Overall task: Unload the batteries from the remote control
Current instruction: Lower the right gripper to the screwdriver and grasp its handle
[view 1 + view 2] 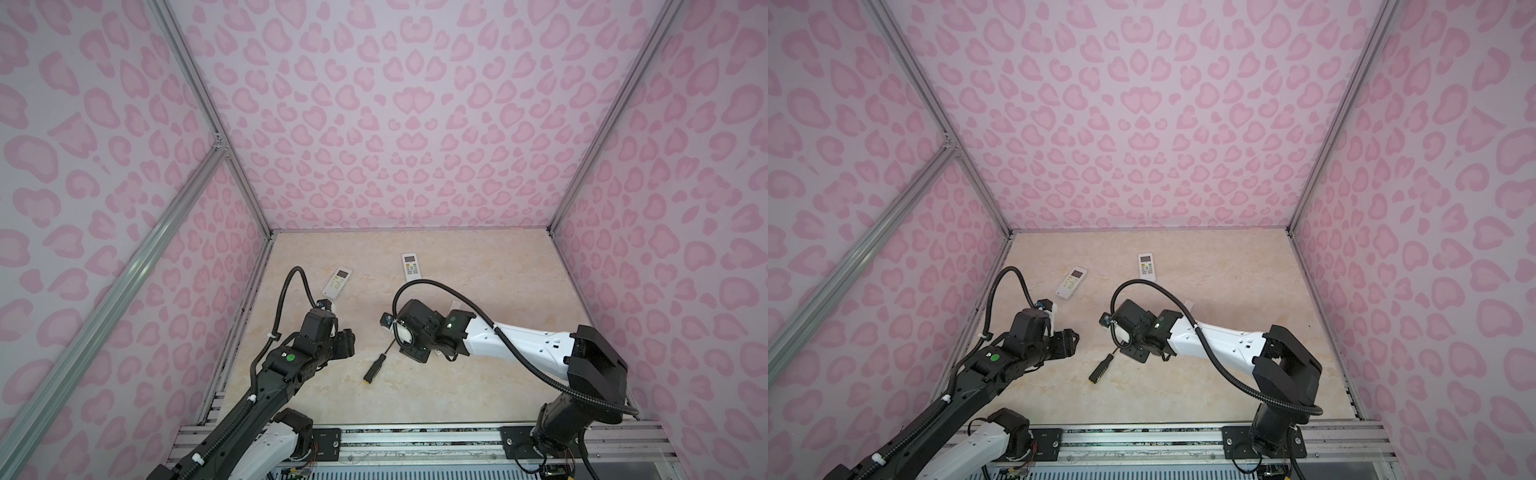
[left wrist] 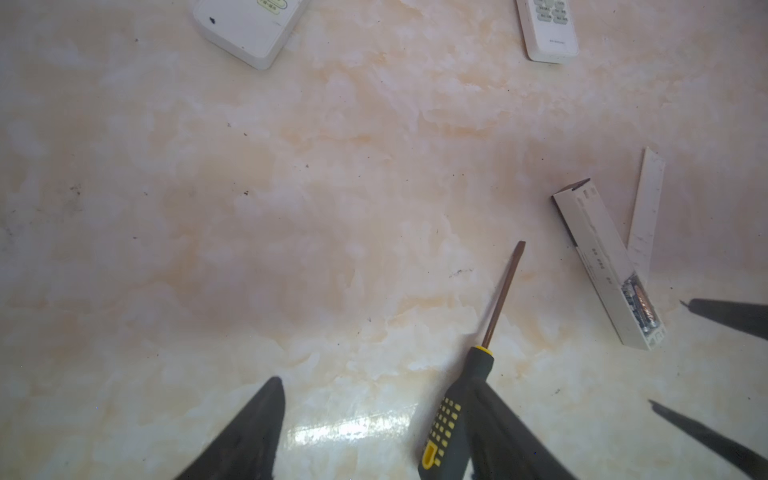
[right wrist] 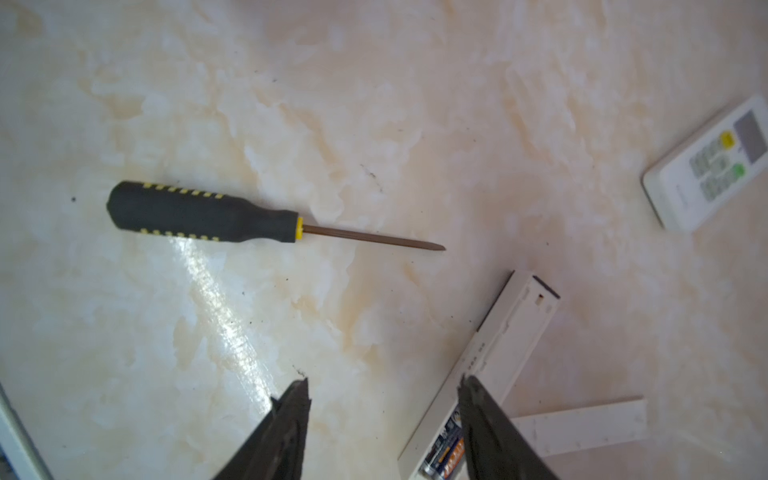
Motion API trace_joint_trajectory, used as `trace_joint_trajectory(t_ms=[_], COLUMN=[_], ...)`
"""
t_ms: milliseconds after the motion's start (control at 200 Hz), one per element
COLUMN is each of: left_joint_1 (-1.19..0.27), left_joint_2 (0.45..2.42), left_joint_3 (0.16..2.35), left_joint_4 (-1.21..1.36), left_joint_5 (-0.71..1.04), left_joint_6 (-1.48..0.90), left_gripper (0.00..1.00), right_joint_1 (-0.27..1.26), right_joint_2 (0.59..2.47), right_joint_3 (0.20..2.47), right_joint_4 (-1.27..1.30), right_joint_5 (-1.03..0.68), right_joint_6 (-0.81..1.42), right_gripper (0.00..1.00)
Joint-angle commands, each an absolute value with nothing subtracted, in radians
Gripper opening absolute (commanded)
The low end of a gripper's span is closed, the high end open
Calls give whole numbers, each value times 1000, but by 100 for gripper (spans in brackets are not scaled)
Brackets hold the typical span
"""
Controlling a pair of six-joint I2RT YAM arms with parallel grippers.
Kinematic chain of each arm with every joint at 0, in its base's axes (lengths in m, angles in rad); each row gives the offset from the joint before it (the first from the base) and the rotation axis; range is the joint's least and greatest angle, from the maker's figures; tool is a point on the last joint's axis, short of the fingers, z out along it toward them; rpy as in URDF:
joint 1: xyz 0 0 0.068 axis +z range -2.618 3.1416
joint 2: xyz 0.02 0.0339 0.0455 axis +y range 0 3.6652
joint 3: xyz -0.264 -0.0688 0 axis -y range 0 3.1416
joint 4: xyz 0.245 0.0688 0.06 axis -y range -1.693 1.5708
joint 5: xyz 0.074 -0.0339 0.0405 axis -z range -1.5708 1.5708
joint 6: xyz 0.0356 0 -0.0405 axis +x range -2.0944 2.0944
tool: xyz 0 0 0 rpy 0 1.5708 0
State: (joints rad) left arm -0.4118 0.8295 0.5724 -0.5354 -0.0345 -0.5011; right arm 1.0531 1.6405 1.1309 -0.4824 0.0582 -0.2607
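Step in hand, cell extraction: the batteries [image 3: 446, 453] sit in the uncovered remote [image 3: 511, 336] under the right gripper [image 3: 384, 380], with the screwdriver [image 1: 378, 365] at its 8 o'clock in a top view; its fingers and those of the left gripper [image 2: 378, 380] are spread and empty, so the next move probably calls for lowering the right fingertips astride the screwdriver's handle and pinching.

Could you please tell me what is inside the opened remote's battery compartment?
Batteries lie inside the opened remote; a jaw of the right gripper hides part of them.
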Motion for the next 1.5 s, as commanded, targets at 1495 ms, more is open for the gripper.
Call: trace_joint_trajectory(t_ms=[1495], left_joint_1=[-149], left_joint_2=[809], left_joint_3=[432], left_joint_4=[-499], left_joint_5=[167], left_joint_6=[-677], left_gripper=[82], right_joint_1=[1191], right_joint_2=[2155], right_joint_3=[1551], right_joint_4=[-599], right_joint_5=[-23], right_joint_6=[-689], right_gripper=[33])
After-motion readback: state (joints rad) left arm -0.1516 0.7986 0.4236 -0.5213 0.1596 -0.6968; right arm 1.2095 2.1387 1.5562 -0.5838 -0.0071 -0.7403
